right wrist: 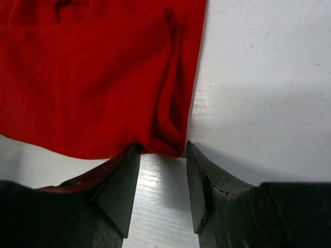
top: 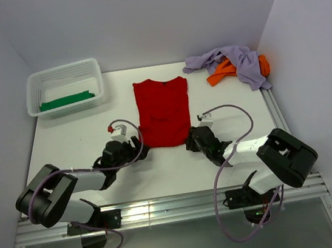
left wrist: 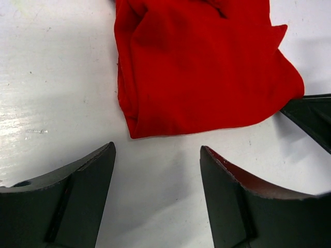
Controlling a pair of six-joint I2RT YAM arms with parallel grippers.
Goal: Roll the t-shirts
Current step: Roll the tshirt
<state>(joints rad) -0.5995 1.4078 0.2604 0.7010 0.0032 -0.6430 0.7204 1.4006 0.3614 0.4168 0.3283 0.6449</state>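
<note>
Soft red t-shirt (top: 163, 112), folded rectangular, lies creased on the smooth white table (top: 82, 141); left end effector (left wrist: 158, 150) wide, right end effector (right wrist: 163, 145) narrower at its hem corner.

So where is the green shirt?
In the top view, the green t-shirt lies inside the white basket at the far left corner of the table, left of the red t-shirt spread in the middle.

Right gripper (right wrist: 163, 148) at red t-shirt (right wrist: 93, 77) corner
</note>
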